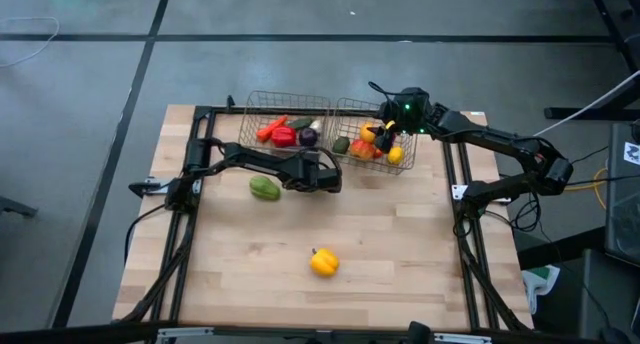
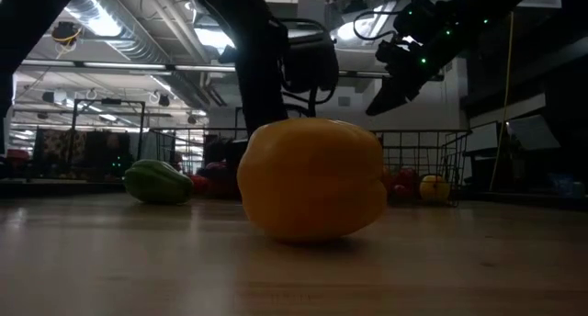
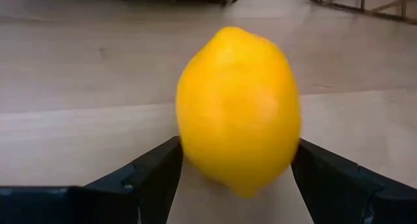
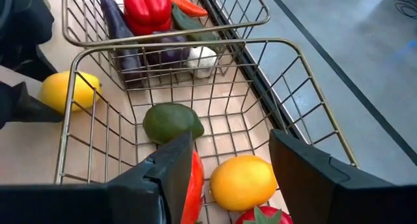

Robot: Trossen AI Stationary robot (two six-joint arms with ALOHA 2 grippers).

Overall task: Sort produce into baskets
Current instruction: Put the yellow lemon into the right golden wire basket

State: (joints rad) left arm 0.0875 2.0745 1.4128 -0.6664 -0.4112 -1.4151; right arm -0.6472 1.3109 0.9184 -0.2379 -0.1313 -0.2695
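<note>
The left gripper (image 3: 238, 178) has its fingers (image 3: 140, 178) clamped on a lemon (image 3: 238, 110), one dark finger pressed to each side of it, with the pale wooden tabletop (image 3: 78, 87) just beneath. From above, this gripper (image 1: 325, 174) sits near the middle of the tabletop, just in front of the two baskets. The right wrist view catches the same lemon (image 4: 68, 90) outside the wire wall of the right basket (image 4: 306, 87), close to it.

The right gripper (image 4: 228, 172) hangs over the right basket with its fingers (image 4: 306, 168) apart and nothing between them. Below it in that basket lie an avocado (image 4: 171, 122), an orange (image 4: 242, 182) and a red piece at the edge of the view that is mostly hidden. From above, the right gripper (image 1: 385, 134) is over the right basket (image 1: 362, 110), which holds a cluster of red, orange, yellow and green pieces.

The left basket (image 1: 250, 114) touches the right one along its side and holds a red pepper (image 4: 146, 6), a purple eggplant (image 4: 117, 35), a carrot (image 1: 268, 130) and a white garlic (image 4: 202, 58).

On the open tabletop (image 1: 400, 244), a green pepper (image 1: 264, 189) lies just beside the left arm, and a yellow pepper (image 1: 323, 263) sits alone well in front of the baskets, apart from both grippers.
</note>
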